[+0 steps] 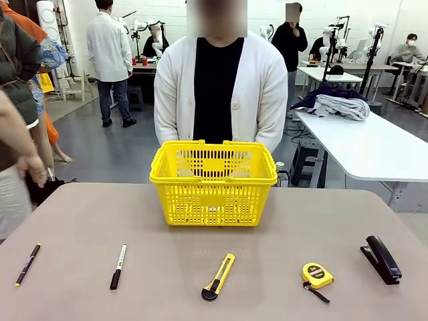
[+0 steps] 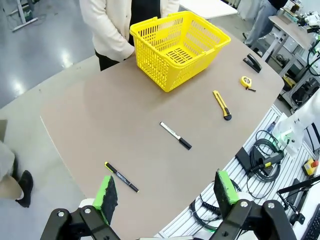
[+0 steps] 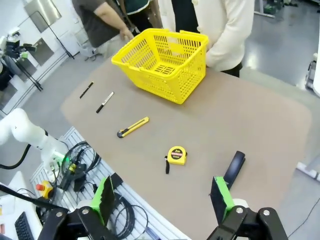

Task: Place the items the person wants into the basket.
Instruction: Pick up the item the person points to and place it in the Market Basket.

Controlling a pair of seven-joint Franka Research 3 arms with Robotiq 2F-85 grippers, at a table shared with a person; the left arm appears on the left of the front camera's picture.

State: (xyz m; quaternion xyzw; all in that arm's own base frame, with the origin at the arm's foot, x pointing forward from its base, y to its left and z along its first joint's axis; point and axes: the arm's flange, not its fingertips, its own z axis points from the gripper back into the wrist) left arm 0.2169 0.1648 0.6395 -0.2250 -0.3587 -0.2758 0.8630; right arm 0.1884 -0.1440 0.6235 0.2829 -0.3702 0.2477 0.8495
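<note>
Wide grey-brown table (image 1: 301, 221): bare between the near row of tools and the far middle, so plenty of room for carrying. Beyond the far edge, person in a white cardigan over a black shirt (image 1: 261, 87), hands low behind the basket, no pointing readable; probably best to wait for a sign before reaching. At the far middle, yellow plastic lattice shopping basket (image 1: 212, 200), upright, handles folded down along the rim, nothing inside. Left gripper (image 2: 165, 190) and right gripper (image 3: 162, 197) both high over the near side, green pads spread wide, nothing held.

Near right, close to the right edge: black stapler (image 1: 382, 259); leave alone. Near middle: yellow-and-black utility knife (image 1: 219, 276), flat, long axis running near to far. Left of that: white-barrelled marker with black cap (image 1: 118, 266); leave too. Near left, close to the left edge: slim dark pen (image 1: 28, 264). Between knife and stapler: small round yellow tape measure with a black strap (image 1: 316, 275), strap trailing toward the near right.

For each wanted item, come straight down, close across the narrow width at mid-length, lift above the basket rim before crossing, and let go low inside. Take the pen with the left arm, the tape measure with the right. On the pen, bring the pads right down to the tabletop and avoid nudging toward the edge.
</note>
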